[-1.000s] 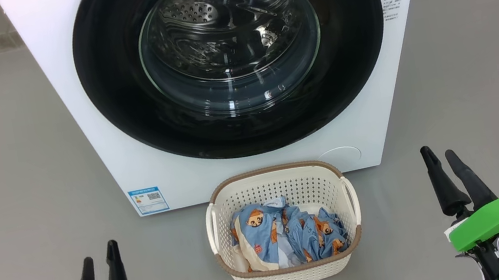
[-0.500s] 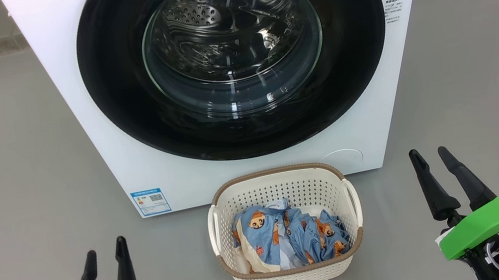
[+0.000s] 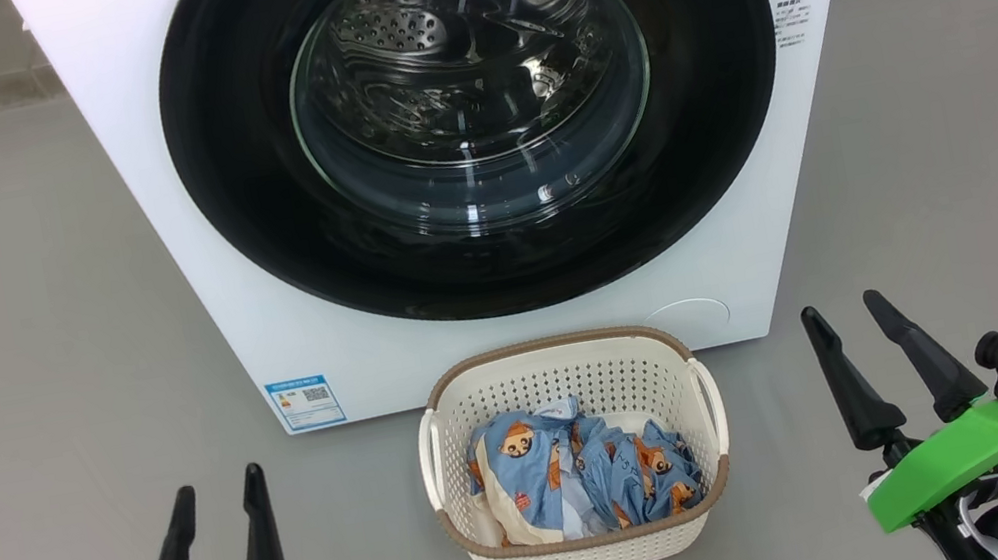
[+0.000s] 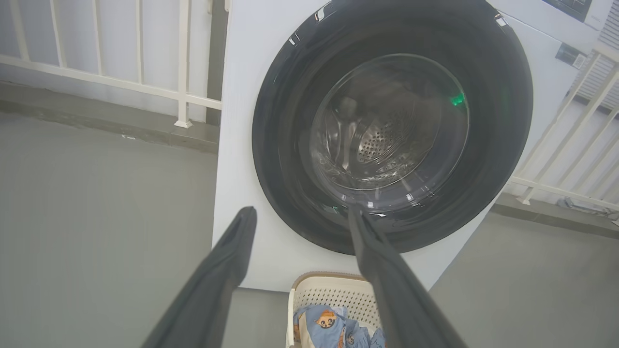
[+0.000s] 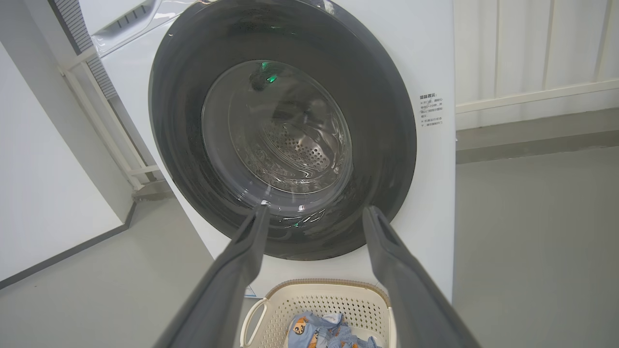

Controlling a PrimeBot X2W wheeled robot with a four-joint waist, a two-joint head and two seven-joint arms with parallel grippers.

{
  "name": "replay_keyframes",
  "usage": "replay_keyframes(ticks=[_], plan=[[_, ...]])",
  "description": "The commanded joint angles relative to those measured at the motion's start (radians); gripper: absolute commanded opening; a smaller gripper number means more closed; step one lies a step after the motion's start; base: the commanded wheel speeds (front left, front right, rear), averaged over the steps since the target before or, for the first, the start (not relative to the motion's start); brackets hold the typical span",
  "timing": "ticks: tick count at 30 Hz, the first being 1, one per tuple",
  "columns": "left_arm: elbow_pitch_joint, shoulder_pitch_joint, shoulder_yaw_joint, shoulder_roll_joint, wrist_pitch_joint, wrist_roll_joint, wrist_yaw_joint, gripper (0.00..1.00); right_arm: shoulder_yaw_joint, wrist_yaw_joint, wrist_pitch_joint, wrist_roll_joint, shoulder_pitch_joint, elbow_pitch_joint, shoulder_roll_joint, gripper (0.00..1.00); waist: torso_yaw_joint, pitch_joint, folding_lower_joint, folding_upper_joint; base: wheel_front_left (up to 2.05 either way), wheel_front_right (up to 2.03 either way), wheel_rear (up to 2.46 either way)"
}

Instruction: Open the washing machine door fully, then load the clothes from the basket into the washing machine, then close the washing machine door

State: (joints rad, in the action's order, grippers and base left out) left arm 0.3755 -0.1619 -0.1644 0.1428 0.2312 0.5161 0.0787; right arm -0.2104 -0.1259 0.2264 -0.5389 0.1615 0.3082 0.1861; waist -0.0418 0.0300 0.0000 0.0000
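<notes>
The white washing machine [image 3: 162, 205] stands ahead with its round black door [image 3: 246, 221] closed, the steel drum visible through the glass. On the floor in front of it sits the cream basket [image 3: 593, 548], holding light blue clothes [image 3: 573, 480] printed with bear faces. My left gripper [image 3: 217, 485] hovers open at the lower left, left of the basket. At the lower right my right gripper [image 3: 839, 309] also stands open, with nothing between its fingers. The wrist views show the door [image 4: 290, 159] [image 5: 382, 145], the basket [image 4: 319, 297] [image 5: 314, 304] and each gripper [image 4: 302, 212] [image 5: 314, 210] open.
Bare grey floor [image 3: 14, 351] lies on both sides of the machine. A white railing [image 4: 145, 92] stands behind the machine on its left, and a white wall [image 5: 43, 169] and railing on the other side. A blue label [image 3: 306, 401] marks the machine's lower left corner.
The head view has shifted slightly. Both grippers have drifted a little inward toward the basket, still open. The door, basket and clothes are unchanged.
</notes>
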Motion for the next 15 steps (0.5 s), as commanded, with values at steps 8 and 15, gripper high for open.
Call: replay_keyframes(ticks=[8,15], plan=[[-0.027,-0.057,0.031,0.021,0.031,-0.079,0.008,1.0,-0.029,-0.005,0.035,0.079,0.055,-0.026,0.022,1.0,-0.005,-0.009,0.0,0.0,0.0,0.0,0.0],[-0.025,-0.052,0.042,0.02,0.031,-0.079,0.013,1.0,-0.015,-0.005,0.035,0.079,0.051,-0.024,0.021,1.0,-0.007,-0.01,0.0,0.0,0.0,0.0,0.0]])
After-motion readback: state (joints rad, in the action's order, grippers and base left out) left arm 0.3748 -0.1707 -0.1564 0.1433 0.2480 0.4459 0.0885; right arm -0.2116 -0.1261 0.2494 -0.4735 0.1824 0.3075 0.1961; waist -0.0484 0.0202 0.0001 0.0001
